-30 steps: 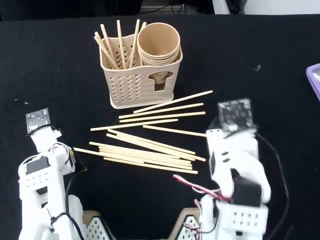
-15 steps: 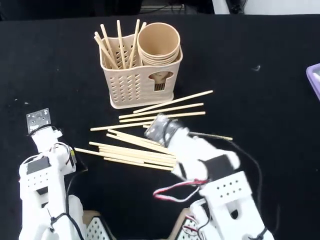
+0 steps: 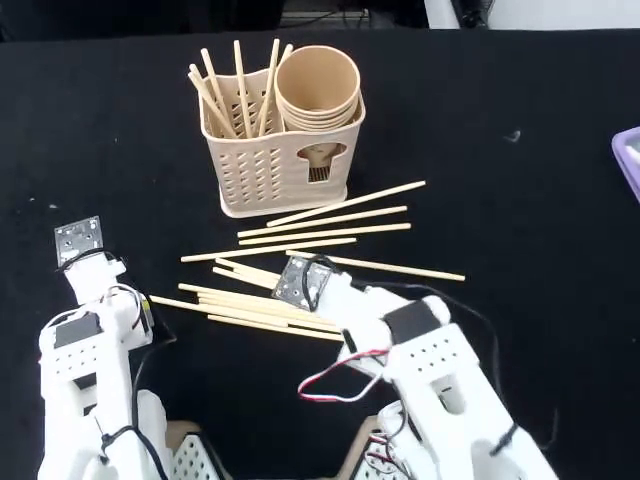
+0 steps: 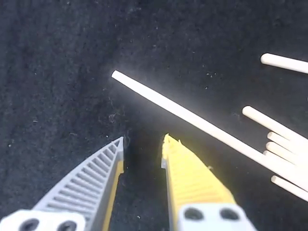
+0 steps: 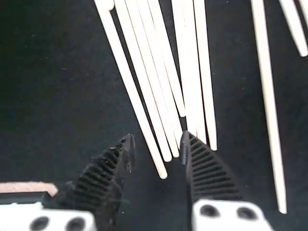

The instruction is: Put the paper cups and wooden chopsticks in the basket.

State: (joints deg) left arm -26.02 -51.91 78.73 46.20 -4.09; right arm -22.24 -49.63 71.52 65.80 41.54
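A beige slotted basket [image 3: 262, 165] stands at the back of the black table, holding stacked paper cups [image 3: 318, 85] and several upright wooden chopsticks [image 3: 238, 92]. Loose chopsticks [image 3: 330, 222] lie in front of it, with a denser pile [image 3: 245, 305] nearer me. My right arm [image 3: 400, 335] leans over that pile. The right gripper [image 5: 156, 139] is open just above the pile's ends, with the tips of about three chopsticks between its fingers. At the front left my left gripper [image 4: 142, 144] is open over bare cloth, near the end of one chopstick [image 4: 159, 100].
A purple object [image 3: 630, 155] pokes in at the right edge. My left arm [image 3: 85, 335] stands at the front left corner. The cloth to the right of the basket and the far left is bare.
My right arm has swung from the front right leftward and down over the chopstick pile. One chopstick on the right now shows its right end, which the arm had covered. The left arm has not moved.
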